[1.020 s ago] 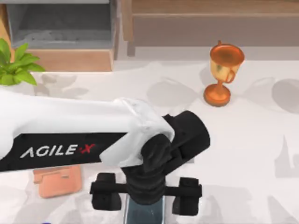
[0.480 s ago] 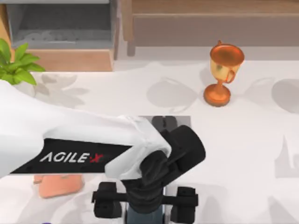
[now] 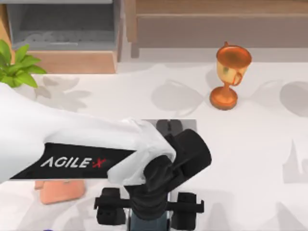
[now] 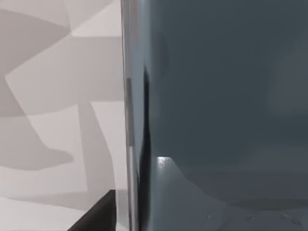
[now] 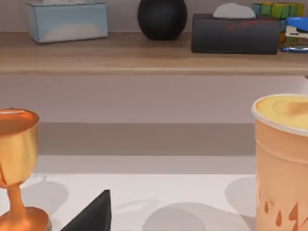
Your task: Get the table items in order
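My left gripper (image 3: 149, 214) hangs at the table's front edge, open, one finger on each side of the dark blue-grey smartphone (image 3: 149, 226). The left wrist view shows the phone's glossy face (image 4: 216, 96) very close, with one black fingertip (image 4: 94, 216) just beside its edge. Just behind the wrist, a small black mouse (image 3: 169, 126) sits on the grey pad (image 3: 188, 124). The copper-gold trophy (image 3: 230, 74) stands upright at the back right. The salmon-pink phone stand (image 3: 60, 191) lies at the front left, partly under my left arm. One black fingertip (image 5: 94, 214) of my right gripper points toward the trophy (image 5: 14, 159).
A green potted plant (image 3: 17, 67) stands at the far left. Wooden furniture (image 3: 207, 24) lines the back edge. In the right wrist view a peach cup (image 5: 284, 163) stands close by, and a shelf (image 5: 144, 53) behind holds boxes and a black vase.
My left arm has shifted toward the front, uncovering the mouse on the pad. The left gripper's fingers have drawn closer together around the phone.
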Tool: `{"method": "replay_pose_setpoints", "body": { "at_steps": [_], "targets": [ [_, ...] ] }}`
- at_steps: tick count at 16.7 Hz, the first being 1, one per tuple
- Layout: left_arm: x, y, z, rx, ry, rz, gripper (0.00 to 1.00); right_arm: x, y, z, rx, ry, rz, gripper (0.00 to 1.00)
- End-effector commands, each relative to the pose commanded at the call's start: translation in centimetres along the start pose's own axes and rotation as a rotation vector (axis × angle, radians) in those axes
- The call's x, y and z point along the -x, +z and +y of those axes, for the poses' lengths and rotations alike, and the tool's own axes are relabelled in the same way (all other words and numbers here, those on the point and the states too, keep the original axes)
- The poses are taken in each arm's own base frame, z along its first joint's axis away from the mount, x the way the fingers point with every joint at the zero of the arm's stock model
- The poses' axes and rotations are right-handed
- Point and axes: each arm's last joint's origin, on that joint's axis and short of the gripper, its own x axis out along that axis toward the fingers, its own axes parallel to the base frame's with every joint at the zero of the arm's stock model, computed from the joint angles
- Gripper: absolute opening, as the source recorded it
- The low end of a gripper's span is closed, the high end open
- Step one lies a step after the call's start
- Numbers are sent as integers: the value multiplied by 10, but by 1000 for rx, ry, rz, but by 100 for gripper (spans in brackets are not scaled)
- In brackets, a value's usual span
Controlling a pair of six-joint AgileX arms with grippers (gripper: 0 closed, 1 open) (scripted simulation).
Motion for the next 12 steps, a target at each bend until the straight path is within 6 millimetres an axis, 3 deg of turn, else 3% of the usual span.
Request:
{"method": "replay_pose_setpoints", "body": {
  "at_steps": [6,12],
  "targets": [
    [0,0,0,0,0,0,2,0,0,0,0,0,0,100],
    [0,0,0,0,0,0,0,0,0,0,0,0,0,100]
  ]
}}
